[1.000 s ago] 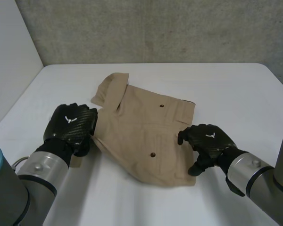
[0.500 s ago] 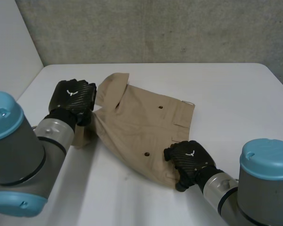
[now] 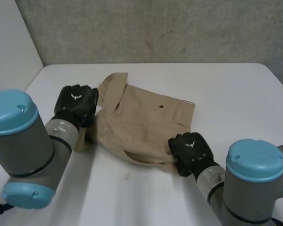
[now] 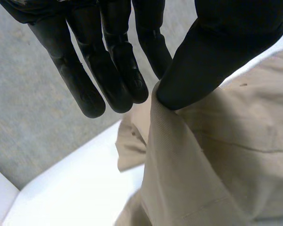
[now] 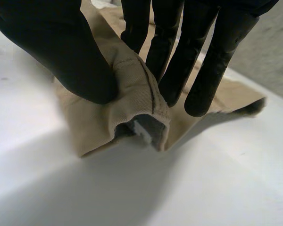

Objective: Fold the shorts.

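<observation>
Tan shorts (image 3: pixel 141 120) lie crumpled in the middle of the white table (image 3: pixel 236 94), with a dark button showing on top. My left hand (image 3: pixel 76 101) is at their left edge; in the left wrist view its thumb (image 4: pixel 217 56) and fingers (image 4: pixel 108 70) pinch a raised ridge of the cloth (image 4: pixel 188 160). My right hand (image 3: pixel 191 149) is at the near right corner. There its thumb (image 5: pixel 61 52) presses a thick fold of the shorts (image 5: pixel 137 94) against the fingers (image 5: pixel 203 56), lifting that corner a little off the table.
A grey concrete wall (image 3: pixel 155 28) runs along the table's far edge, and a white panel (image 3: pixel 9 56) stands at the left. Bare tabletop (image 3: pixel 122 188) lies in front of the shorts and to their right.
My right hand has closed on the near right corner and raised it, bunching the near edge. The left hand has shifted slightly along the left edge, still holding cloth.
</observation>
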{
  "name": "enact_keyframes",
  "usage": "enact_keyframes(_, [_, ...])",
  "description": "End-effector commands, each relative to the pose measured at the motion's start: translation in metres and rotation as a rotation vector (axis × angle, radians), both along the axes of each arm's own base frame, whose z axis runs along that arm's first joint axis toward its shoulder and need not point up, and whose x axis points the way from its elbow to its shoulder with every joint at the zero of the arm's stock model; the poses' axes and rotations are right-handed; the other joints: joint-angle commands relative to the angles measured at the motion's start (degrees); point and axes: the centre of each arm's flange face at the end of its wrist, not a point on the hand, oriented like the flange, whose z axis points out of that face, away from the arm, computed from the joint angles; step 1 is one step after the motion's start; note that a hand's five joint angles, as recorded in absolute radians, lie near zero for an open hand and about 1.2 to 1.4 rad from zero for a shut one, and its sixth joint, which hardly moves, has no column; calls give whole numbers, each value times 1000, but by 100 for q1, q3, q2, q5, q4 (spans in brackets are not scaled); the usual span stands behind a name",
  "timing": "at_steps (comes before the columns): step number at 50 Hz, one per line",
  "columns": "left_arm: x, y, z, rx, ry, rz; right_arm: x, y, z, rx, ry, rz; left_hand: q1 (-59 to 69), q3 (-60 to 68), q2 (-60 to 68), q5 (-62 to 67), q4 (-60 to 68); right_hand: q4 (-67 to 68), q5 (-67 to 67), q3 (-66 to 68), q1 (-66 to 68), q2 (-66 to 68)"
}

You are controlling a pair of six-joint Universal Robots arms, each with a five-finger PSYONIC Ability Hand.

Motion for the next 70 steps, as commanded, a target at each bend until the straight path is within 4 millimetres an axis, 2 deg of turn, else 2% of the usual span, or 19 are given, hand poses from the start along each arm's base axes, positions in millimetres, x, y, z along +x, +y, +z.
enact_keyframes(1, [17,24,-25,107,-59,8,0,-2,25,-109,23,28,-2160,-2397,-2427,-2311,-2439,1191,1374,1262,2531,1305])
enact_keyframes(4, [27,28,-28,134,-71,28,1,-2,32,-132,16,30,-3525,-3762,-3792,-3677,-3804,1191,1374,1262,2531,1305])
enact_keyframes(14, [54,32,-49,237,-76,121,-5,-14,40,-150,1,-11,-3712,-3949,-3979,-3863,-3991,1191,1374,1262,2531,1305])
enact_keyframes(25, [79,9,-50,291,111,272,-14,-14,38,-140,13,-33,-3510,-3747,-3777,-3662,-3789,1191,1374,1262,2531,1305])
enact_keyframes(29, [82,7,-51,299,126,284,-14,-13,37,-137,11,-34,-2940,-3177,-3207,-3092,-3219,1191,1374,1262,2531,1305])
enact_keyframes(34, [77,12,-57,319,107,260,-14,-15,38,-137,6,-37,1509,1271,1242,1357,1229,1191,1374,1262,2531,1305])
enact_keyframes(39, [71,20,-48,298,99,225,-15,-22,45,-163,4,-46,1517,1280,1251,1366,1238,1191,1374,1262,2531,1305])
enact_keyframes(44, [69,24,5,135,122,189,-15,-23,71,-206,24,-40,1517,1280,1251,1366,1238,1191,1374,1262,2531,1305])
enact_keyframes(47, [68,27,43,17,136,169,-16,-21,108,-274,9,-37,1517,1280,1251,1366,1238,1191,1374,1262,2531,1305])
enact_keyframes(49, [72,41,100,-153,163,152,-17,-19,131,-321,-11,-39,1517,1280,1251,1366,1238,1191,1374,1262,2531,1305])
enact_keyframes(50, [74,46,115,-200,172,148,-17,-19,131,-322,-11,-39,1517,1280,1251,1366,1238,1191,1374,1262,2531,1305])
enact_keyframes(51, [76,51,130,-245,184,146,-19,-16,156,-379,-38,-41,1517,1280,1251,1366,1238,1191,1374,1262,2531,1305])
enact_keyframes(52, [78,56,146,-291,199,144,-19,-16,156,-379,-38,-41,1517,1280,1251,1366,1238,1191,1374,1262,2531,1305])
enact_keyframes(53, [81,66,172,-365,226,135,-27,-3,213,-511,-85,-51,1517,1280,1251,1366,1238,1191,1374,1262,2531,1305])
enact_keyframes(56, [84,83,207,-459,259,104,-35,10,255,-609,-122,-61,1517,1280,1251,1366,1238,1191,1374,1262,2531,1305])
enact_keyframes(57, [85,92,225,-504,275,82,-40,18,281,-670,-156,-62,1517,1280,1251,1366,1238,1191,1374,1262,2531,1305])
enact_keyframes(61, [90,109,263,-592,310,56,-49,35,332,-783,-221,-69,1517,1280,1251,1366,1238,1191,1374,1262,2531,1305])
enact_keyframes(65, [92,117,282,-641,329,52,-55,45,355,-820,-243,-74,1517,1280,1251,1366,1238,1191,1374,1262,2531,1305])
enact_keyframes(70, [91,114,280,-630,328,51,-52,40,349,-774,-211,-68,1517,1280,1251,1366,1238,1191,1374,1262,2531,1305])
